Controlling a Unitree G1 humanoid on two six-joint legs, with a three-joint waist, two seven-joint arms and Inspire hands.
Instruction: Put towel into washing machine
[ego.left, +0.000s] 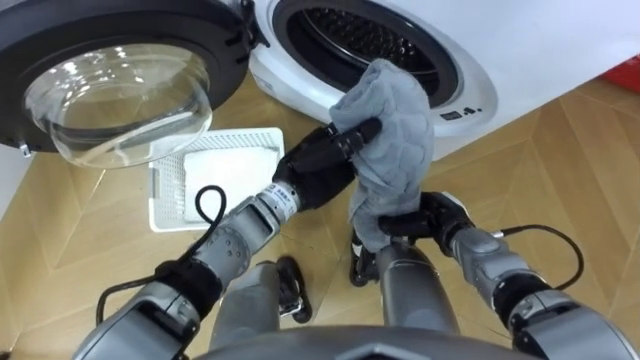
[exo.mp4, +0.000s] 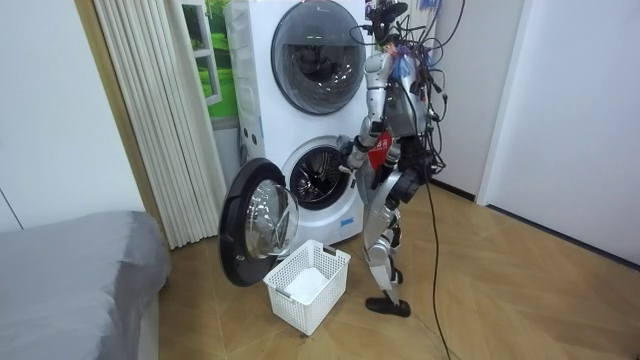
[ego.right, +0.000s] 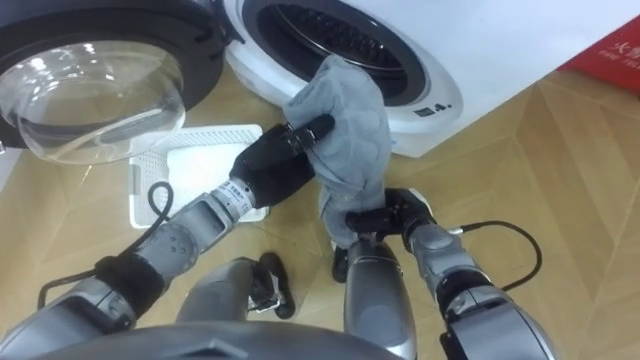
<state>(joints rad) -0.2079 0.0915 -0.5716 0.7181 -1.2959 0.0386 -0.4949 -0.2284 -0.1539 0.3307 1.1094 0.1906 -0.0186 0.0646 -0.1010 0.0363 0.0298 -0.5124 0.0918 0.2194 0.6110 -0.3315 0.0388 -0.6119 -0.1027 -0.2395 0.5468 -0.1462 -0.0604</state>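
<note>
I hold a grey towel (ego.left: 392, 135) bunched up in front of the washing machine's round opening (ego.left: 365, 45). My left hand (ego.left: 322, 160) grips its upper part, fingers curled into the cloth. My right hand (ego.left: 425, 220) is shut on its lower end, just below. In the right eye view the towel (ego.right: 345, 140) hangs between the left hand (ego.right: 275, 165) and the right hand (ego.right: 390, 218). The room view shows me standing right at the lower machine (exo.mp4: 320, 175), with its door (exo.mp4: 255, 222) swung open toward the room view's left.
The open door with its glass bowl (ego.left: 115, 95) stands at my left. A white plastic basket (ego.left: 215, 175) sits on the wooden floor beneath it, also seen as the basket (exo.mp4: 307, 283) in the room view. A second machine (exo.mp4: 315, 55) is stacked above. A grey bed (exo.mp4: 70, 280) lies far left.
</note>
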